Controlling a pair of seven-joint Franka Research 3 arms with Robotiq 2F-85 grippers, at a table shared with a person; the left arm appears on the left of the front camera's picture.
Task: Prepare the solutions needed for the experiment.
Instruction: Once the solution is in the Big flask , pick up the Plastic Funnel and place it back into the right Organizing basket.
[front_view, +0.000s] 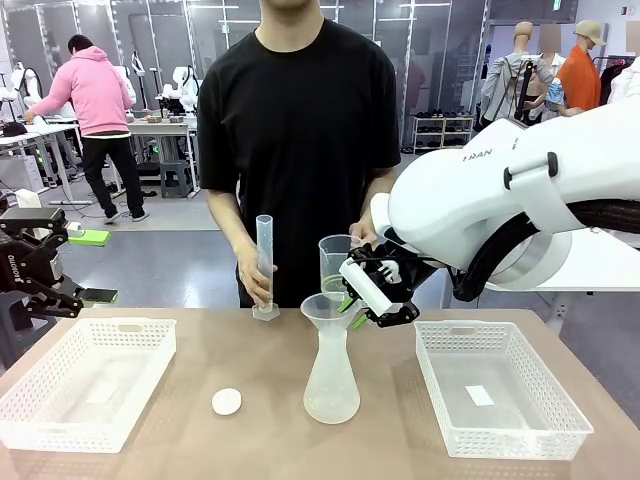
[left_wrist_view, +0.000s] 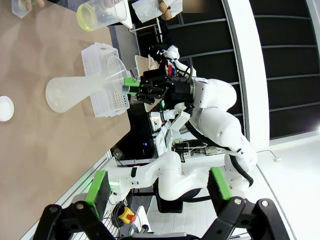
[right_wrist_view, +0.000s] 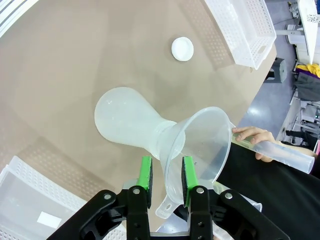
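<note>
1. R hand (right_wrist_view: 166, 172): you see it part open around the funnel (front_view: 330, 308), green pads either side of the rim wall.
2. Funnel sits in the neck of the flask (front_view: 331, 380). The flask stands upright at table (front_view: 390, 425) centre.
3. Solution (left_wrist_view: 88, 18): pale yellow, small amt, in the bottom of the beaker (front_view: 336, 262). The person's hand (front_view: 364, 236) holds the beaker just above the funnel, far side.
4. Person's other hand (front_view: 255, 285) grips the grad. cylinder (front_view: 264, 262). It stands upright w/ its base on the table, left of the funnel.
5. L hand (front_view: 60, 295): released, fingers wide apart, nothing between, off the table's far-left corner.
6. Note the L basket (front_view: 85, 385) and R basket (front_view: 495, 385) flanking the flask. A white cap (front_view: 227, 401) lies near-left of it.
</note>
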